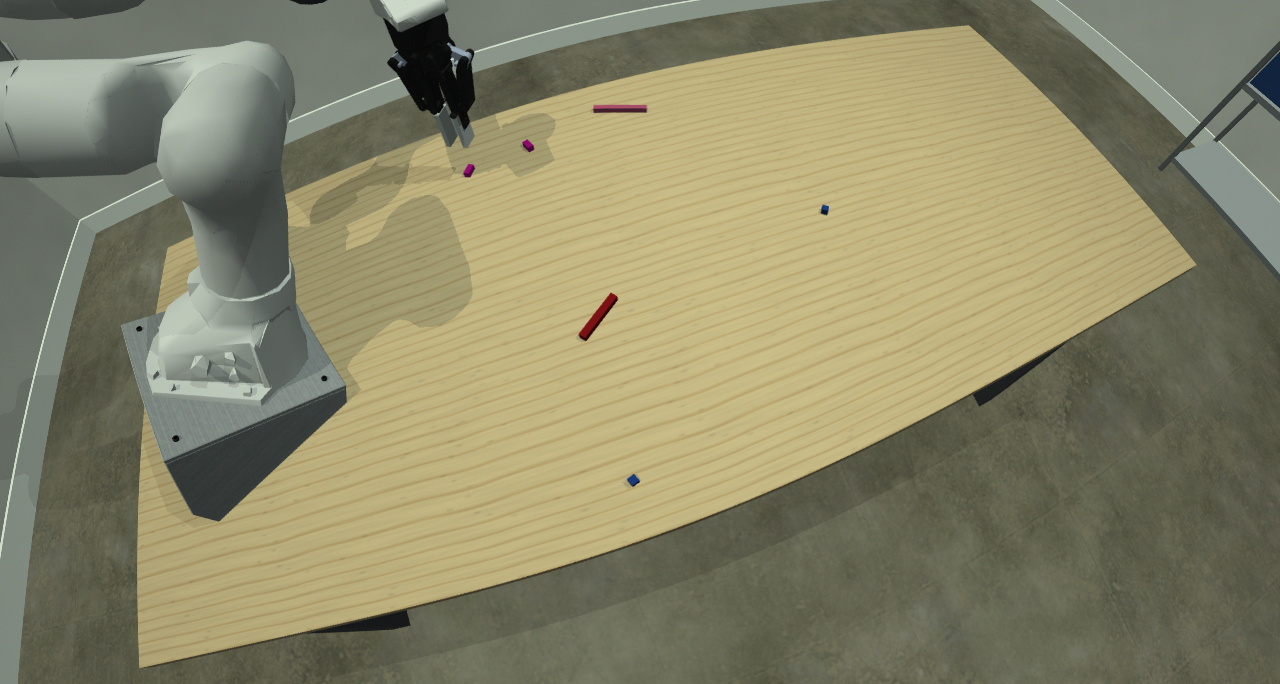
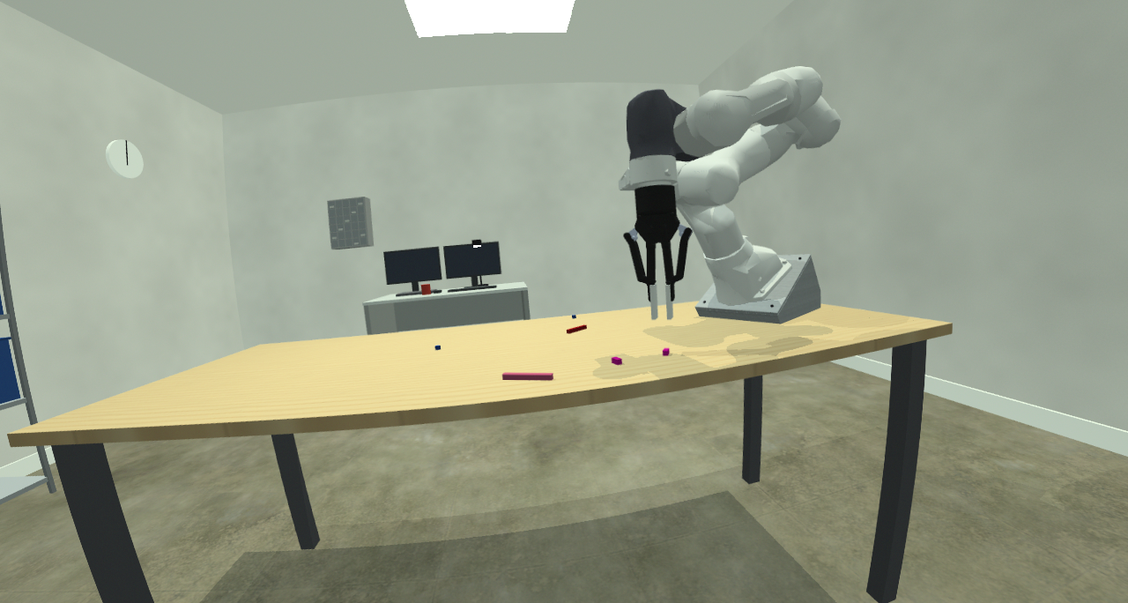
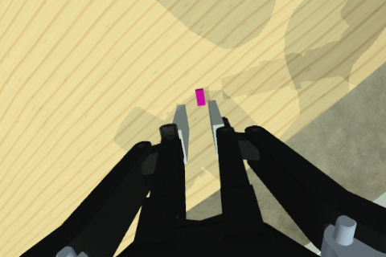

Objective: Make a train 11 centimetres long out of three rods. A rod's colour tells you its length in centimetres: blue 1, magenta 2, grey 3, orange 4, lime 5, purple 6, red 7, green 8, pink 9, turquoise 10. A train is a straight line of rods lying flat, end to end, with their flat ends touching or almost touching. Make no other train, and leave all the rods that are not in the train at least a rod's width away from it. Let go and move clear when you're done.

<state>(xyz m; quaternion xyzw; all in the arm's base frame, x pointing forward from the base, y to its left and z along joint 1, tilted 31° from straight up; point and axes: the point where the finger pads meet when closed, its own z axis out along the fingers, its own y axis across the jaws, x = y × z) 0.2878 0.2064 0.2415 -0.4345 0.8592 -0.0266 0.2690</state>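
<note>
1. In the wrist view, the gripper (image 3: 199, 115) hung above the table (image 3: 80, 54) with its fingers drawn narrow and nothing between them; its upper body was cut off.
2. A magenta rod (image 3: 201, 96) lay flat just beyond the fingertips, apart from them.
3. The second magenta rod (image 1: 528, 145), pink rod (image 1: 619, 108) and red rod (image 1: 597, 316) lay farther off, all separate.
</note>
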